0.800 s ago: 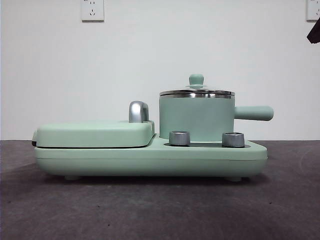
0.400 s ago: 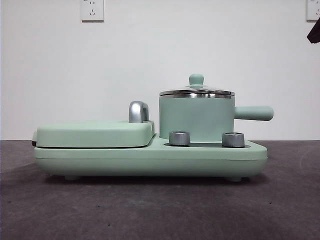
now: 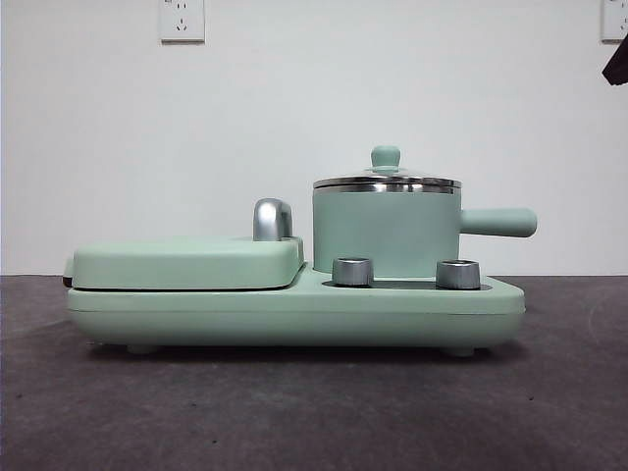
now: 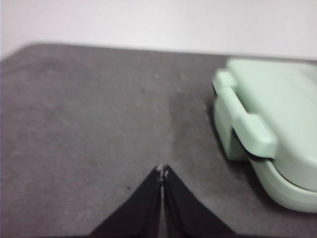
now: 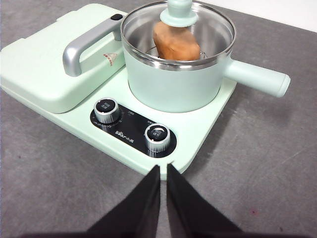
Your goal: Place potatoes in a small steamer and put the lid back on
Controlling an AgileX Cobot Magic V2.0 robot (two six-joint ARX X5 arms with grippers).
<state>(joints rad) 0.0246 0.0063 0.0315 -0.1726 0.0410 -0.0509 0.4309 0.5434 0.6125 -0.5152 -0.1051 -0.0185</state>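
Right end effector before small steamer

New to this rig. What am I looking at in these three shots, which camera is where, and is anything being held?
It is a two-armed table robot; each arm ends in a gripper of two black jaws.

The front view is a low camera looking level across the table. It shows a mint-green cooker base with two knobs, a flat griddle lid with a chrome handle, and a small pot with a side handle. A glass lid sits on the pot.

The other two pictures come from cameras on the wrists. The right wrist view looks down at the pot; a potato lies inside, under the glass lid. The right gripper is shut and holds nothing. The left gripper, also shut and holding nothing, hangs over the table beside the cooker's end.
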